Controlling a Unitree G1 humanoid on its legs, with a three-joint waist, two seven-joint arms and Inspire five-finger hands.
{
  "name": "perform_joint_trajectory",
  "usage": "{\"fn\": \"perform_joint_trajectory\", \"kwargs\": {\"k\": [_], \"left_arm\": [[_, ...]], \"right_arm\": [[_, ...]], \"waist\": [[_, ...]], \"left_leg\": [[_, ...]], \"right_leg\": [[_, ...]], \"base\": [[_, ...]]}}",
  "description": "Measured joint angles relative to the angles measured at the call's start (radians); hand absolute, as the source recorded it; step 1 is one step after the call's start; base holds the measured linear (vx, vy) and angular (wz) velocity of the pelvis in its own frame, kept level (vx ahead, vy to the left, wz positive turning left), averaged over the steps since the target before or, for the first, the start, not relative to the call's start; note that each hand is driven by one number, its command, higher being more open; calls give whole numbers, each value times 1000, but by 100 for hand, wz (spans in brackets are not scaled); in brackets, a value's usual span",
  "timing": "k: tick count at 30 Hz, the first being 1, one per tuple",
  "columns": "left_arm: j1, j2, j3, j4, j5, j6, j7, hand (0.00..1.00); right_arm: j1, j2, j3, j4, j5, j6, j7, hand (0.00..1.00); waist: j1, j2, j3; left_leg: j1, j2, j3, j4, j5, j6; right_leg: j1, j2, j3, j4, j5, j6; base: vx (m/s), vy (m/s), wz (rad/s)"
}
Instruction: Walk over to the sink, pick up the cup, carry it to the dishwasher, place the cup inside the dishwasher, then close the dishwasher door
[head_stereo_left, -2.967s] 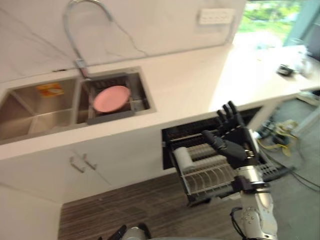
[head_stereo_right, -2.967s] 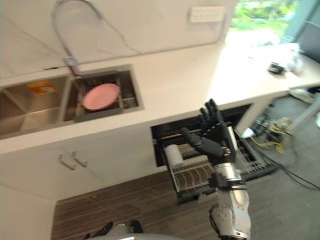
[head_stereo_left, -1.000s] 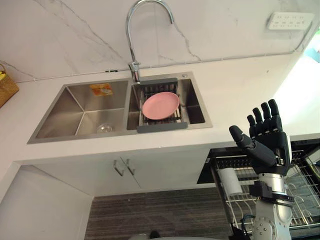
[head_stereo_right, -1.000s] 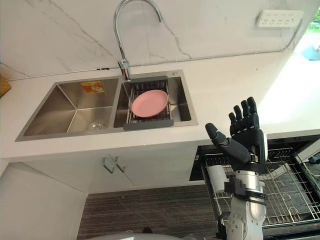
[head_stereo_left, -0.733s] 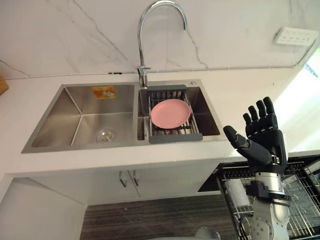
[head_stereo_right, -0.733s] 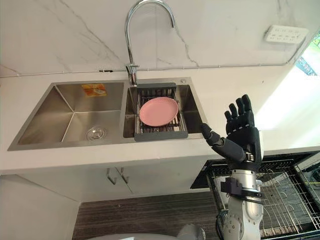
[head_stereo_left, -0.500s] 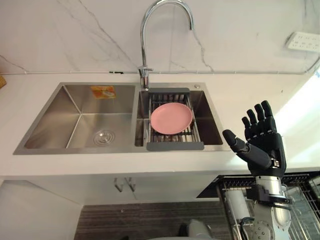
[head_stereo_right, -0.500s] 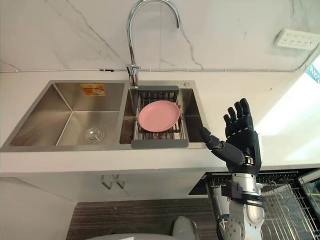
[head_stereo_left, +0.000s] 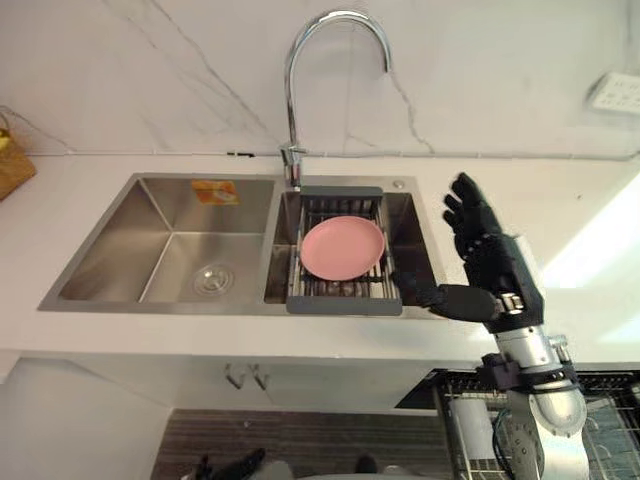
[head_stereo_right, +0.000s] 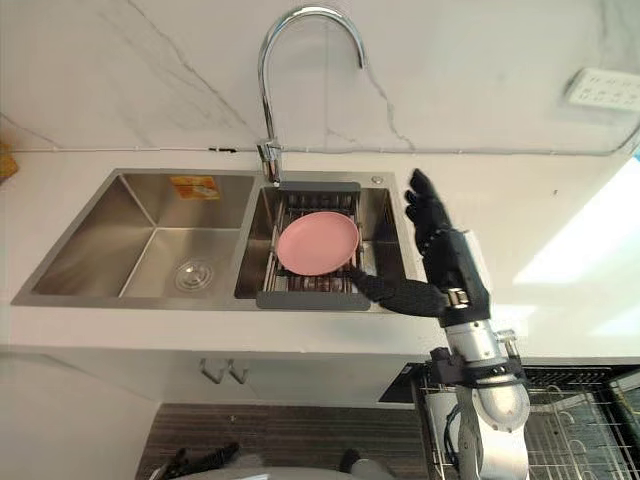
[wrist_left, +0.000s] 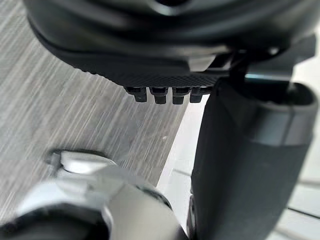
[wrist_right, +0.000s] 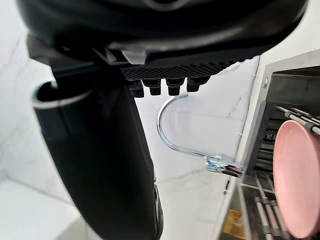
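A pink plate lies on a dark rack in the right basin of the steel double sink; I see no cup in the sink. My right hand hovers open over the counter just right of that basin. Its fingers are straight, and its thumb reaches toward the rack's near corner without touching the plate. In the right wrist view the right hand faces the faucet and the plate's edge. My left hand hangs low over the floor, holding nothing.
The tall curved faucet rises behind the sink. The open dishwasher's wire rack sticks out under the counter at lower right, with a white cylinder in it. A wicker basket sits at the far left. A wall socket is at the upper right.
The view has swung from the dishwasher to the sink. My right hand has turned and reached forward over the counter, its thumb now by the rack. The plate has not moved.
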Motion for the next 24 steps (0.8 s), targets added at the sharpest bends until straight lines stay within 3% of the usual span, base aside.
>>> {"fn": "perform_joint_trajectory", "kwargs": {"k": [1, 2, 5, 8, 16, 24], "left_arm": [[1, 2, 0, 0, 5, -3, 6, 100], [2, -2, -1, 5, 13, -2, 7, 100], [-18, 10, -10, 8, 53, 2, 14, 100], [-35, 7, -26, 4, 76, 30, 13, 100], [-57, 18, -50, -7, 94, 123, -2, 100], [-54, 36, -100, 6, 110, 140, -2, 100]], "right_arm": [[-10, -20, 11, 0, -45, 0, -2, 100], [-18, -52, 22, 0, -118, 0, -10, 100], [-22, -60, 36, -21, -269, 0, -14, 100], [-50, -85, 35, -26, -386, 1, -15, 100], [-121, -129, 36, -103, -660, -3, -19, 100], [-148, -161, 79, -46, -895, -15, -3, 100]], "waist": [[1, 5, 0], [10, 21, -7], [1, -9, -11], [-7, -9, -11], [-10, -16, -18], [-9, -19, -45]], "left_leg": [[-6, 8, -20, -60, 32, -8], [7, 16, -22, -109, 153, -7], [52, -35, -1, -210, 195, 22], [103, -71, -6, -281, 212, 37], [137, -94, -32, -332, 217, 45], [135, -99, -44, -354, 231, 54]], "right_leg": [[0, 4, 9, -4, 4, 7], [7, 13, 33, -13, 9, 24], [18, -31, 44, -42, 41, 62], [45, -57, 29, -53, 45, 76], [72, -72, 5, -59, 31, 96], [72, -70, -7, -69, 31, 96]], "base": [[84, 145, -46], [107, 148, -47], [178, 147, -14], [125, 106, 12], [42, 22, 11], [-14, -17, 5]]}}
